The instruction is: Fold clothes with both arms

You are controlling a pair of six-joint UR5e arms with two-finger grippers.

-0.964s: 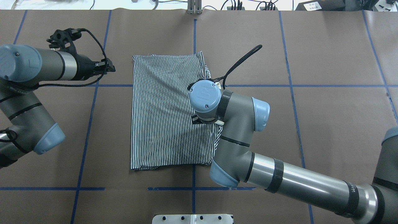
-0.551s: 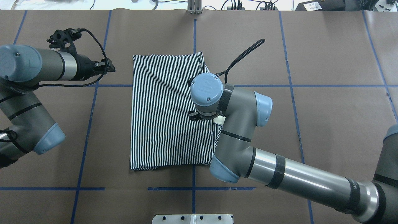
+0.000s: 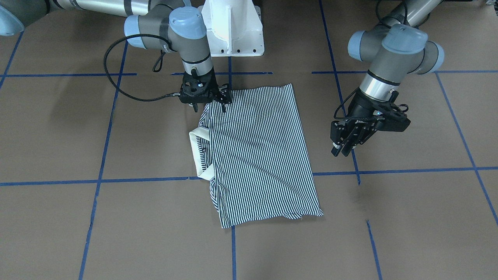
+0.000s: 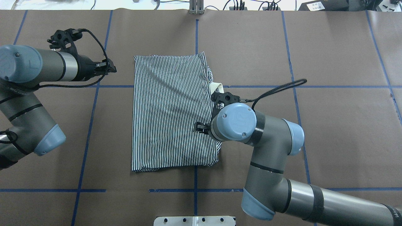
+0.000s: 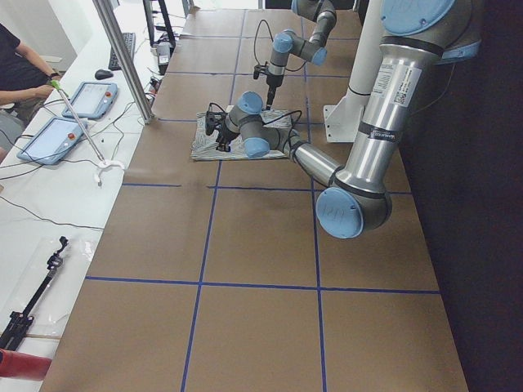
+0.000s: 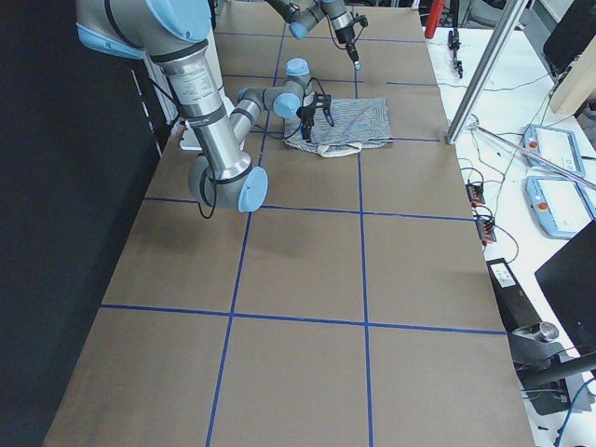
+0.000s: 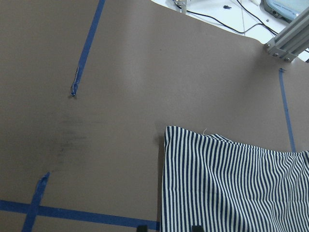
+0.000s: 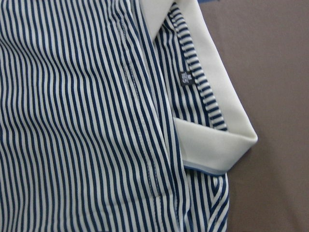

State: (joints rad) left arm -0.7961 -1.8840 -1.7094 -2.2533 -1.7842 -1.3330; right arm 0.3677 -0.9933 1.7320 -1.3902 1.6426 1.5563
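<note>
The left pincer (image 4: 110, 67) hangs parted, well clear of the polo shirt (image 4: 169, 113) lying folded flat on the counter (image 4: 329, 125), while the right pincer (image 3: 209, 109), spread and empty over its collar-side edge, could pinch only the top layer and drag the fold askew.

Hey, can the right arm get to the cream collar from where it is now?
Probably yes. The right gripper hangs open over the shirt near the collar, which lies uncovered along that edge with nothing between them.
</note>
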